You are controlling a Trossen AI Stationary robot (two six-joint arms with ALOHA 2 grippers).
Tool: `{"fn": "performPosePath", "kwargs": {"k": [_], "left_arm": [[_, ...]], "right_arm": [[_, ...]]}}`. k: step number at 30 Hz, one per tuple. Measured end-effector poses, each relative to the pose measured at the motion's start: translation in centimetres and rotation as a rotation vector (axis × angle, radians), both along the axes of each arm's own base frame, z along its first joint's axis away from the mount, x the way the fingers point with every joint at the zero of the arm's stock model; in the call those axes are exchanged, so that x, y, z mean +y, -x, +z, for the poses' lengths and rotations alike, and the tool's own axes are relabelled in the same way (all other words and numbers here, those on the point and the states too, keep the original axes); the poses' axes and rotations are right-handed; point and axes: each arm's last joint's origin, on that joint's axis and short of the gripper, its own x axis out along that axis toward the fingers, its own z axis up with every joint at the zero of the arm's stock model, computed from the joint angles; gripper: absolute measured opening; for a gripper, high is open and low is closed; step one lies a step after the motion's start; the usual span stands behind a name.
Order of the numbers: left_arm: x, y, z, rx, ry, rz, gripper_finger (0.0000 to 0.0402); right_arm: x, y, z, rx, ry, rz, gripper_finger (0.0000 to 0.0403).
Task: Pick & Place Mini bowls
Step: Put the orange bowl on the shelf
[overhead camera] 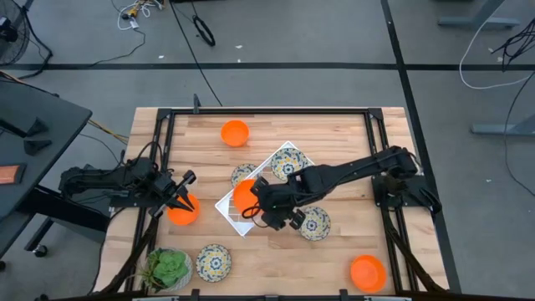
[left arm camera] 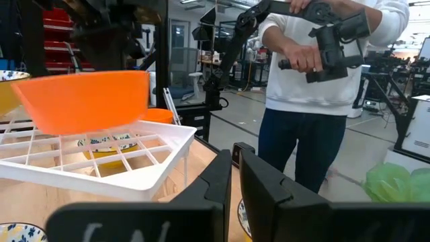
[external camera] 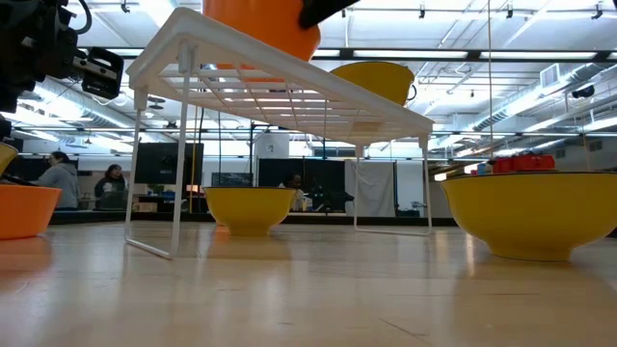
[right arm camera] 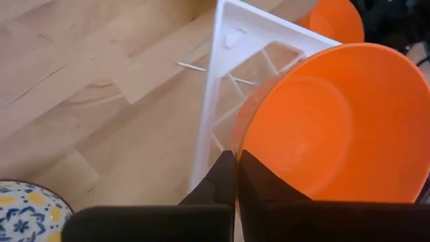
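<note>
floor [overhead camera: 334, 33]: grey, taped | cables [overhead camera: 201, 29] | ceiling lights [external camera: 540, 58] | person [left arm camera: 322, 87]

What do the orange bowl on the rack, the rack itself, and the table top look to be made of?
Orange bowl: probably plastic; even colour, thin rim, dull sheen. It could be glazed ceramic.
Rack: white grid with thick, flat bars, looks like moulded plastic or coated wire; I can't tell which.
Table top: wood, butcher-block style; visible plank seams and grain, satin finish.
</note>
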Motion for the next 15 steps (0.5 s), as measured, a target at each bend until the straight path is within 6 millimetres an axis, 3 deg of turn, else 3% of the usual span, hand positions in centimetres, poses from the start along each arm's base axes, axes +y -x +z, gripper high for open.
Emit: {"fn": "performPosePath", "kwargs": {"k": [11,15], "left_arm": [[0.0,0.0,0.0,0.0,0.0,0.0,0.0037],[0.0,0.0,0.0,0.0,0.0,0.0,0.0037]], "right_arm": [[0.11,-0.58,-0.93,0.012,0.016,0.018,0.0001],[0.11,-0.61,-0.93,0.008,0.02,0.012,0.0019]]}}
